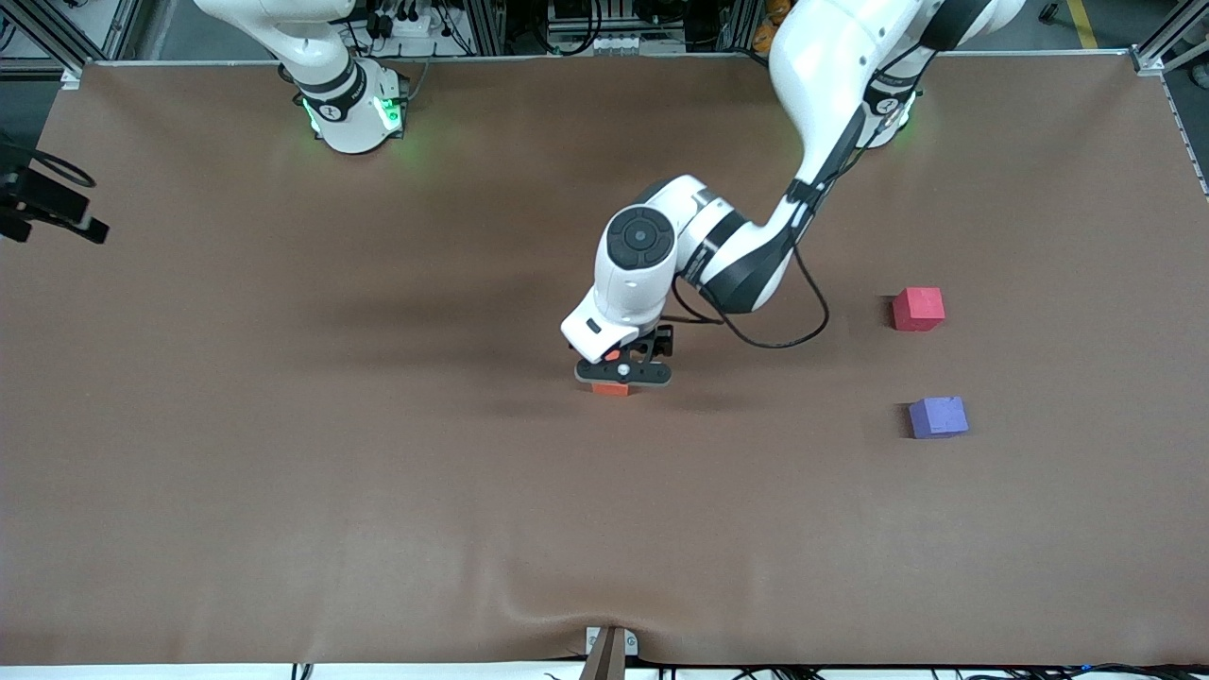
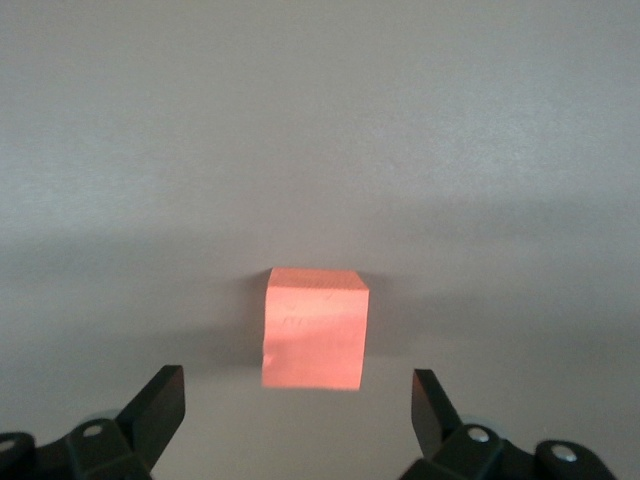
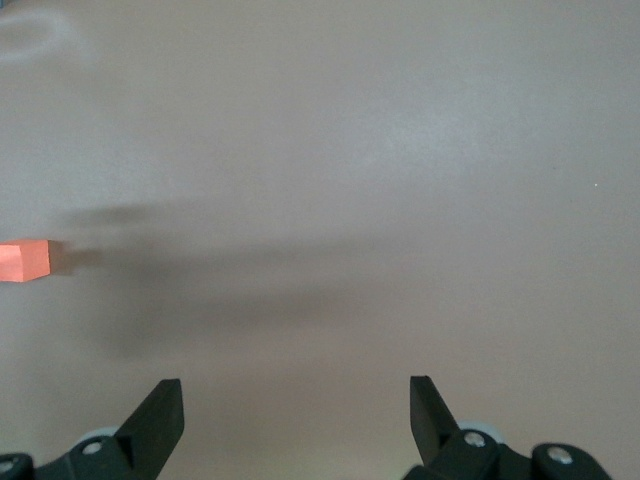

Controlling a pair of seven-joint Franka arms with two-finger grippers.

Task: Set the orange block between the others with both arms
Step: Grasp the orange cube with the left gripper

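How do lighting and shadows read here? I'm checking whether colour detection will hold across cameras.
Front view: even light, soft arm shadow on the table around the left gripper. Left wrist view: the orange block glows washed-out pinkish beyond open fingers. Right wrist view: pale table, broad dark shadow bands, block at the frame's edge.

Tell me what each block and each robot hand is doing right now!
orange block: sitting on the table, under the left gripper, not held.
pinkish-red block: sitting alone toward the left arm's end of the table.
blue-purple block: sitting apart from the pinkish-red block, nearer the front camera.
left gripper: open, fingers above the orange block, not touching it.
right gripper: open, empty, over bare table, waiting.
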